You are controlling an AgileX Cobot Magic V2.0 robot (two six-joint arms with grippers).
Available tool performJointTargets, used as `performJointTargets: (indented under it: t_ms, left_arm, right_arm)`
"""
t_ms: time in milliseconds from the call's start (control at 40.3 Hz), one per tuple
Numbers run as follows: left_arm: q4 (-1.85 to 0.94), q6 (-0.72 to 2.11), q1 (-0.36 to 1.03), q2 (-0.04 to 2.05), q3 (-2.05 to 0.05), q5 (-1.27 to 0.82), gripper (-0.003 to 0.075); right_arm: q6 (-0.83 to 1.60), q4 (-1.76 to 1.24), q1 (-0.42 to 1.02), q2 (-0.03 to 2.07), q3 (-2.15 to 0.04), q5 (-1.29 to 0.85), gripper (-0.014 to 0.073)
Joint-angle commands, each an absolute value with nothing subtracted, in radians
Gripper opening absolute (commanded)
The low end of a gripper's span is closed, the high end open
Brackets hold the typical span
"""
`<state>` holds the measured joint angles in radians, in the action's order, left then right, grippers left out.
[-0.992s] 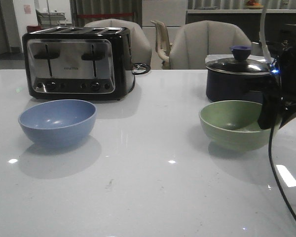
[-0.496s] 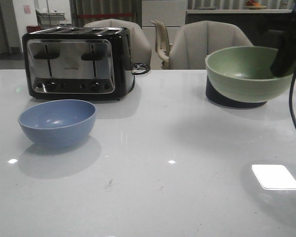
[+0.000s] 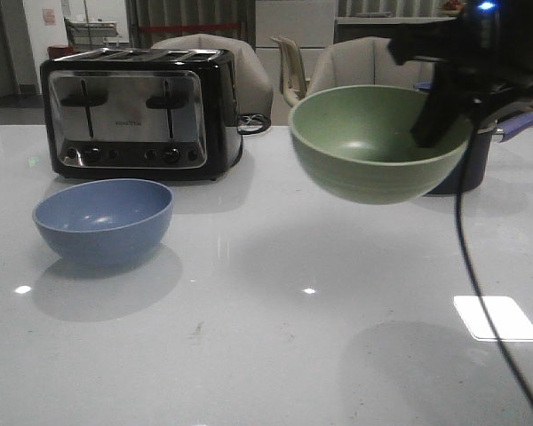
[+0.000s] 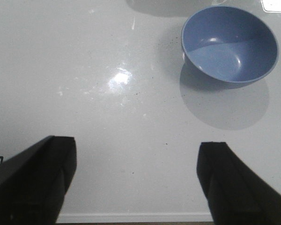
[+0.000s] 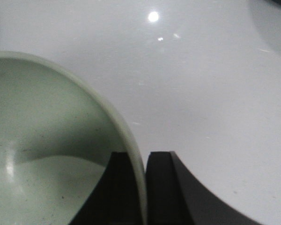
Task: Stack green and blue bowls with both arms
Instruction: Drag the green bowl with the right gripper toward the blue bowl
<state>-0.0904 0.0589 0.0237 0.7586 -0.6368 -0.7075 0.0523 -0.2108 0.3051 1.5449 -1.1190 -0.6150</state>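
The green bowl (image 3: 373, 142) hangs in the air above the white table (image 3: 266, 337), held by the right gripper (image 3: 440, 120), which pinches its right-hand rim. The right wrist view confirms the grip: one finger (image 5: 119, 187) sits inside the bowl, the other outside, w/ the pale rim (image 5: 131, 154) clamped between them. Bowl is tilted slightly, opening facing the camera, and it casts a soft shadow on the tabletop below. It hovers right of centre, in front of the dark saucepan (image 3: 462, 164), whose purple handle (image 3: 520, 124) sticks out to the right. A black cable (image 3: 466, 257) trails down from the right arm.

The blue bowl (image 3: 103, 220) sits upright on the table at left, in front of the black & silver four-slot toaster (image 3: 138, 111), well apart from the green one. Nothing touches it.

Left gripper (image 4: 136, 183) shows only in its wrist view: fingers spread wide, nothing between them, above bare table, w/ the blue bowl (image 4: 229, 44) near but apart. Padded chairs (image 3: 373, 75) stand behind the table.
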Motion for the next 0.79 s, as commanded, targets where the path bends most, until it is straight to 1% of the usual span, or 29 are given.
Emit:
performJointTargets:
  t_ms: [0, 124, 298, 769]
  left_arm:
    - [-0.098, 0.052, 0.024, 0.756, -0.673, -0.638, 0.0585]
    - [-0.098, 0.052, 0.024, 0.756, -0.673, -0.638, 0.0585]
    - [-0.098, 0.052, 0.024, 0.756, -0.673, -0.638, 0.0585]
    - [-0.098, 0.052, 0.024, 0.756, -0.673, -0.636, 0.0585]
  right_arm:
    - [0.060, -0.232, 0.370, 1.536, -1.142, -0.518, 0.0036]
    - [0.060, -0.236, 0.445, 1.591, -1.142, -0.488, 0.0036]
    - [0.060, -0.253, 0.510, 1.669, -1.142, -0.451, 0.0036]
    - [0.060, -0.340, 0.549, 1.792, -1.145, -0.388, 0.0037]
